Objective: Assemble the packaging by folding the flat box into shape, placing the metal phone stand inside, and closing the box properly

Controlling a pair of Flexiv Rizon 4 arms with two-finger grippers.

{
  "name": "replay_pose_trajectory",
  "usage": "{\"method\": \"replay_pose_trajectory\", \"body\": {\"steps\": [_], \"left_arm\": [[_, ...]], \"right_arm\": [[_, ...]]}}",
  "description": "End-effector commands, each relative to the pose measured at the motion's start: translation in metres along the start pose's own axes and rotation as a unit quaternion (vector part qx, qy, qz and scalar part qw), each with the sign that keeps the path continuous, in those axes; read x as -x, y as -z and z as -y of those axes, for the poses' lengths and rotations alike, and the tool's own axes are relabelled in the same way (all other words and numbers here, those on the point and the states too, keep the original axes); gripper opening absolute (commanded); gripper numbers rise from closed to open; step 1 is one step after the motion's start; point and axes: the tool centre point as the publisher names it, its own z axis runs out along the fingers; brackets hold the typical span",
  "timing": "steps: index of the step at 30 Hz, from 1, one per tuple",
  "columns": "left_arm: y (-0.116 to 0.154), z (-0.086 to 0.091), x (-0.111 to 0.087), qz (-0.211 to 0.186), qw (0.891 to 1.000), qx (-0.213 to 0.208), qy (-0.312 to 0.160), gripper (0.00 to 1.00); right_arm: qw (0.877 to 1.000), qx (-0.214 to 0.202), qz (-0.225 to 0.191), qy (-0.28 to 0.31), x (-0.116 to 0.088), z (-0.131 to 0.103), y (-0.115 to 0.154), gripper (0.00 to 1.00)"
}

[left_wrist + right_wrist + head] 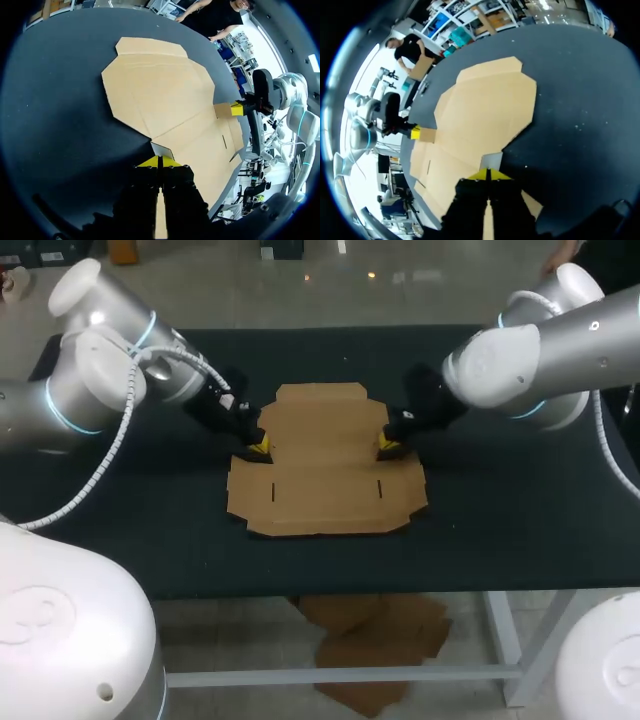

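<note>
Brown flat cardboard box point(325, 465), lying on the black table point(500, 520), is pinched at its left edge by the closed left pincer point(259, 447) and at its right by the closed right pincer point(388, 447); best lift both sides together, evenly.

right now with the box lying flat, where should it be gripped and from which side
Probably by a small side tab, coming in low from the outer edge. The flat box lies flush on the table, so its panels offer nothing to pinch; only the tabs lift off it. The left gripper and right gripper each pinch one from its own side.
</note>
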Motion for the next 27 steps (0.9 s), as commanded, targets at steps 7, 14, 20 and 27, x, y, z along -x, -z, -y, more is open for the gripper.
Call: {"method": "replay_pose_trajectory", "body": {"steps": [7, 14, 20, 27], "left_arm": [[-0.005, 0.006, -0.002, 0.000, 1.000, 0.009, -0.003, 0.00], [-0.009, 0.007, -0.006, 0.003, 1.000, 0.010, -0.008, 0.00], [-0.013, 0.008, -0.010, 0.010, 1.000, 0.010, -0.011, 0.00], [-0.022, 0.012, -0.016, 0.045, 0.999, 0.007, 0.000, 0.00]], "right_arm": [[1.000, -0.009, 0.015, 0.002, 0.000, -0.003, -0.011, 0.00], [0.999, -0.017, 0.032, 0.008, -0.004, -0.006, -0.019, 0.00], [0.998, -0.025, 0.050, 0.012, -0.005, -0.007, -0.024, 0.00], [0.997, -0.035, 0.071, 0.010, -0.004, -0.007, -0.032, 0.00]]}}
